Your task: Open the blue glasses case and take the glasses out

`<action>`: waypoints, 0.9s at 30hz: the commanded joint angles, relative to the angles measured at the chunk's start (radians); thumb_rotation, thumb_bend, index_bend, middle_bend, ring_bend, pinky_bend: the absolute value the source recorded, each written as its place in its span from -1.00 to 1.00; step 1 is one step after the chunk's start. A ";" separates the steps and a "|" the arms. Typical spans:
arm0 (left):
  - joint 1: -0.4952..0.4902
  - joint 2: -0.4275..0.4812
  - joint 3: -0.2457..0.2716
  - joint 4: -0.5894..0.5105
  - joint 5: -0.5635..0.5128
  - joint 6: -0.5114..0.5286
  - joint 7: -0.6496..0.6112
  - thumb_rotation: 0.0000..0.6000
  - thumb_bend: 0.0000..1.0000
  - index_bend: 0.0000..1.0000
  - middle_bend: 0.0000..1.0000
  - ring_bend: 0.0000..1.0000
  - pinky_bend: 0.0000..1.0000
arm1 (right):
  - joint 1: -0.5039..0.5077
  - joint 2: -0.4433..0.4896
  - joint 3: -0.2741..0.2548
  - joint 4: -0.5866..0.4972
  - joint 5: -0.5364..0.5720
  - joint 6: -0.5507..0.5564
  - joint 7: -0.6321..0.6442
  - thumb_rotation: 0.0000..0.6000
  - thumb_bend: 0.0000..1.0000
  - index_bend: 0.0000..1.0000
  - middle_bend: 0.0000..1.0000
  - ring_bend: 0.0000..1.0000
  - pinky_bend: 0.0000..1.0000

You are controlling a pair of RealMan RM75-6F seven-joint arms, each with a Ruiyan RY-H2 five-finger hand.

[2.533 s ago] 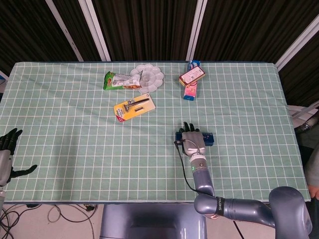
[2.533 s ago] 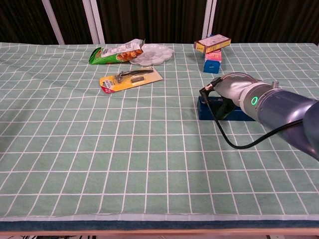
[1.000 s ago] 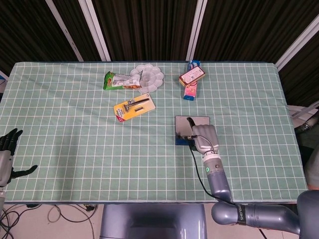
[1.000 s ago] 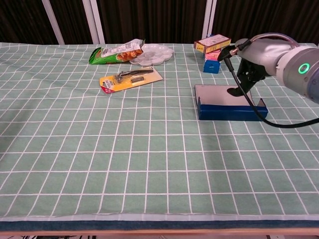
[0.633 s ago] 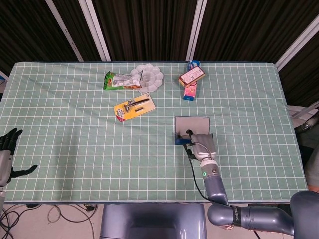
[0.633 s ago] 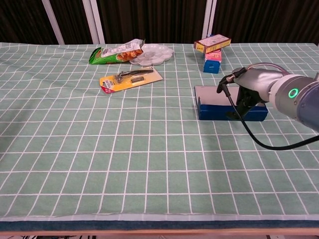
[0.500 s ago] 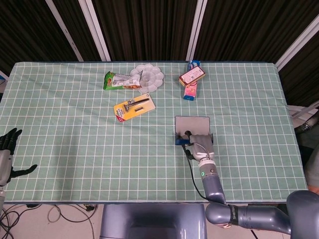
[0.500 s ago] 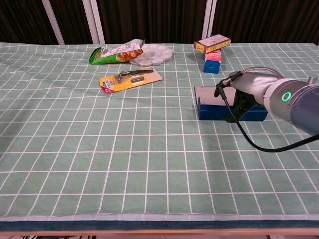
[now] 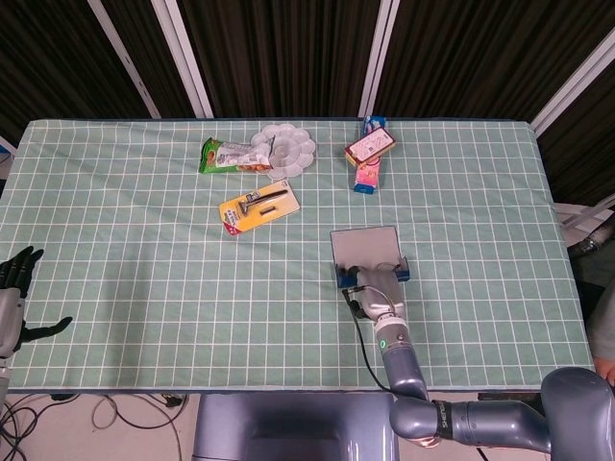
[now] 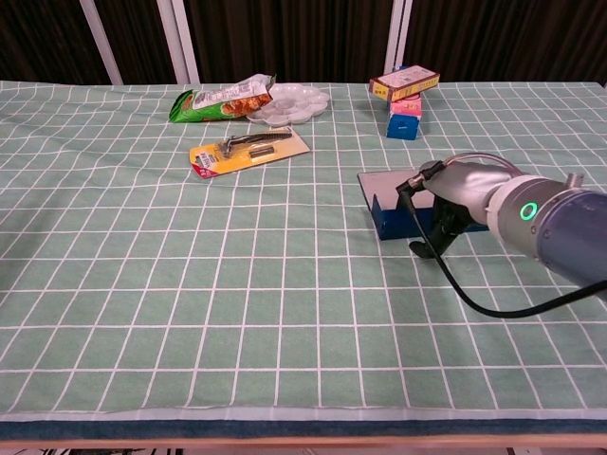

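The blue glasses case (image 9: 366,246) lies open at centre right of the table, its grey lid lining facing up and tilted back. In the chest view its blue front wall (image 10: 389,219) shows left of my right hand (image 10: 455,201). That right hand (image 9: 378,286) lies over the case's near half, with dark fingers (image 10: 433,227) curled down across the front wall. The hand hides the inside of the case, and no glasses show. Whether it holds anything is unclear. At the far left table edge my left hand (image 9: 12,294) holds nothing, fingers spread.
At the back stand a green snack bag (image 9: 227,156), a white palette (image 9: 287,146) and two small boxes (image 9: 370,145). A yellow razor pack (image 9: 258,207) lies left of the case. A black cable (image 10: 455,284) trails from my right hand toward the near edge.
The case went from closed to open. My right hand lifted the lid, then came down onto the near half. The case has since slid slightly nearer and turned a little.
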 commanded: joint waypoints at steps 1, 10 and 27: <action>0.001 0.000 0.000 0.000 0.001 0.001 -0.001 1.00 -0.96 -1.00 -1.00 -1.00 -1.00 | -0.009 0.007 -0.013 -0.032 -0.007 0.015 -0.003 1.00 -0.07 -0.33 0.97 1.00 1.00; 0.001 0.000 0.003 -0.002 0.005 0.003 -0.001 1.00 -0.96 -1.00 -1.00 -1.00 -1.00 | -0.039 0.060 -0.060 -0.150 -0.016 0.082 -0.043 1.00 -0.07 -0.29 0.99 1.00 1.00; 0.003 0.000 -0.004 -0.004 -0.006 0.008 -0.002 1.00 -0.96 -1.00 -1.00 -1.00 -1.00 | -0.090 0.158 -0.057 -0.213 0.011 0.212 -0.080 1.00 -0.24 -0.53 0.99 1.00 1.00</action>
